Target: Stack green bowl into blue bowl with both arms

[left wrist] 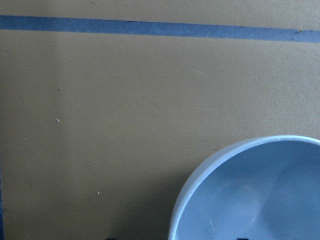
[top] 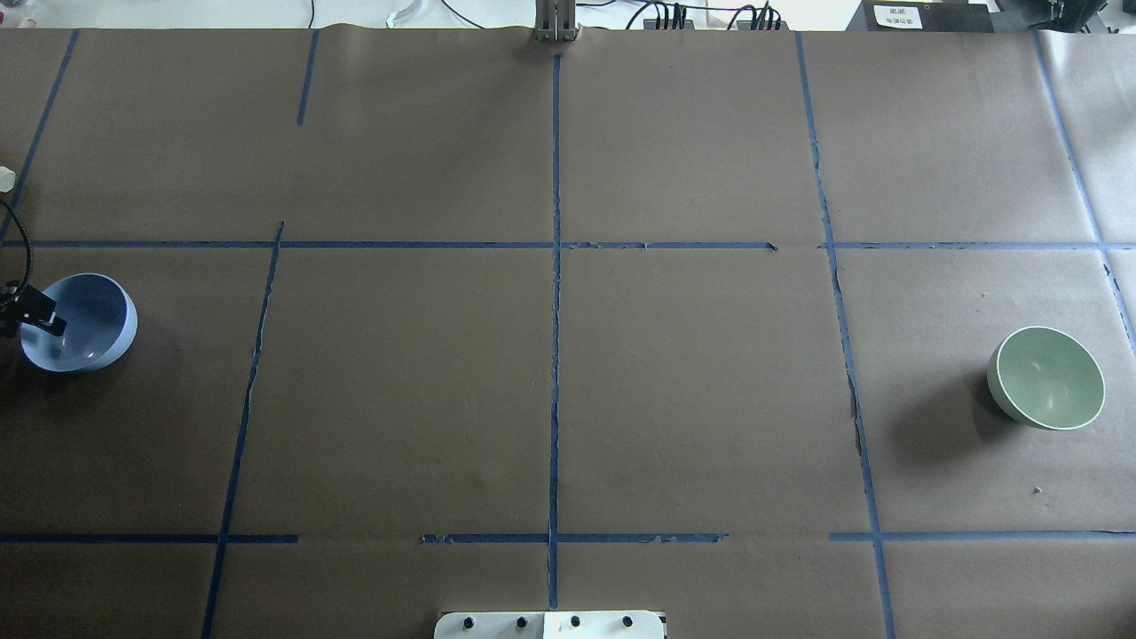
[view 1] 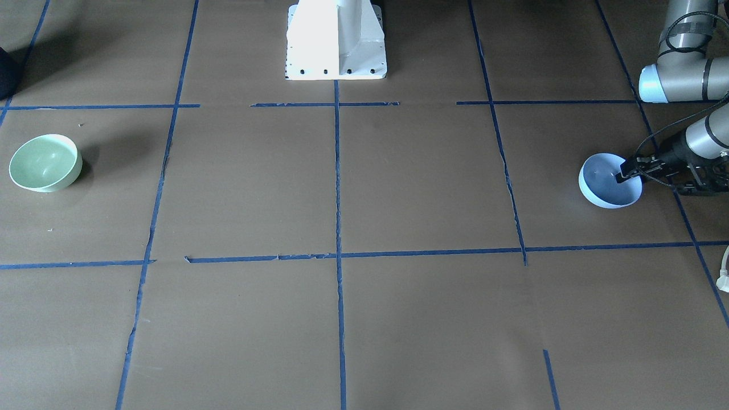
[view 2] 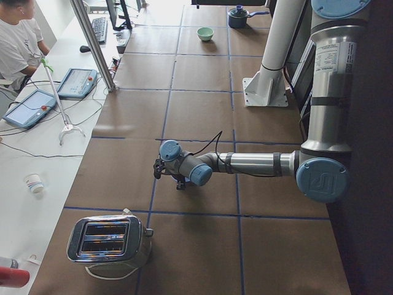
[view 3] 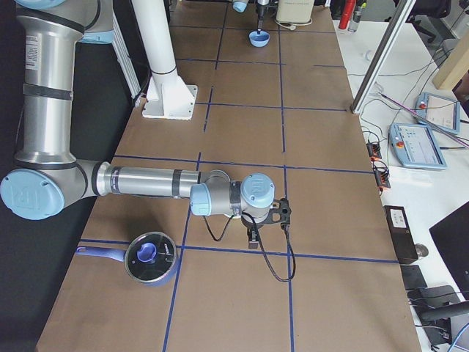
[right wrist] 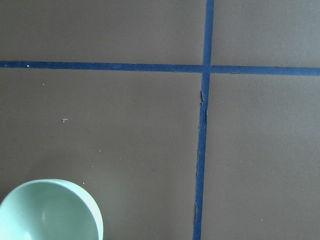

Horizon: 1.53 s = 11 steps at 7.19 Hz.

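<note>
Left gripper (view 1: 625,174): at the blue bowl (view 1: 605,183) rim, one finger inside; I can't tell its grip.
Right gripper (view 3: 253,237): I can't tell its opening.
Green bowl (top: 1047,377): opposite end, open table (top: 550,399) between.

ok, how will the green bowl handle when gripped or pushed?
Probably rigid: the green bowl keeps a clean round rim. Its glossy surface may slip when pinched. The rounded sides suggest it could rock or tip if pushed high on the wall.

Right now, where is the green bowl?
In the overhead view, the green bowl sits far on the robot's right, opposite the blue bowl on the far left.
</note>
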### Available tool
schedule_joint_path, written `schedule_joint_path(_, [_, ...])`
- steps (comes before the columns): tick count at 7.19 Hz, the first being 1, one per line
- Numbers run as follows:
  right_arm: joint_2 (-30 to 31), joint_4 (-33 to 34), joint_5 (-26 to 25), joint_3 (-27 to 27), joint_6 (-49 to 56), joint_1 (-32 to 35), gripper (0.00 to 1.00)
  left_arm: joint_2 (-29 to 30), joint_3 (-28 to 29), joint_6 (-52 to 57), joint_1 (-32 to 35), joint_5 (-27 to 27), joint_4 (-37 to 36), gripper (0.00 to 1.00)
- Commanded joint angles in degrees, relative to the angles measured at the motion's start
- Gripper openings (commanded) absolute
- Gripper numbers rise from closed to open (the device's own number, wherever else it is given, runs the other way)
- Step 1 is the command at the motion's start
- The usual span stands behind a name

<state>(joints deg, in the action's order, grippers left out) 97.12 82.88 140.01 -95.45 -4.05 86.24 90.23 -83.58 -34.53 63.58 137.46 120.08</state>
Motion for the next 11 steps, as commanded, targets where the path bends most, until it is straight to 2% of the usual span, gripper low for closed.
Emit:
schedule_joint_path(1, [0.0,0.0,0.0,0.0,0.0,0.0,1.00,1.9,1.9,0.0,-1.3,0.1,0.9,0.07])
schedule_joint_path(2, [0.0,0.0,0.0,0.0,-0.1,-0.1,1.00,3.3,1.3,-1.1,-1.3,0.4,1.2,0.00])
schedule_joint_path(3, [0.0,0.0,0.1,-0.1,-0.1,-0.1,1.00,7.4,-2.9,-11.9,-1.8,2.8,1.2,0.00])
schedule_joint_path(4, [0.0,0.0,0.6,-0.1,0.0,-0.1,1.00,13.0,-6.5,-23.2,-6.8,3.6,1.0,0.00])
schedule_joint_path(5, [0.0,-0.1,0.8,-0.1,0.0,-0.2,1.00,20.5,-8.8,-37.6,-15.4,2.0,0.9,0.00])
schedule_joint_path(6, [-0.1,-0.1,0.8,-0.1,-0.1,-0.2,1.00,28.0,-8.6,-48.4,-21.5,-4.8,0.3,0.00])
schedule_joint_path(7, [-0.1,-0.1,0.8,-0.1,-0.1,-0.2,1.00,32.9,-7.8,-51.2,-28.8,-13.7,0.2,0.00])
schedule_joint_path(8, [-0.1,-0.1,0.8,-0.1,-0.1,-0.2,1.00,35.3,-6.8,-51.3,-33.6,-22.0,-2.5,0.00])
schedule_joint_path(11, [-0.1,0.0,1.1,-0.1,-0.1,-0.2,1.00,35.0,-5.1,-51.0,-35.0,-23.2,-2.7,0.00])
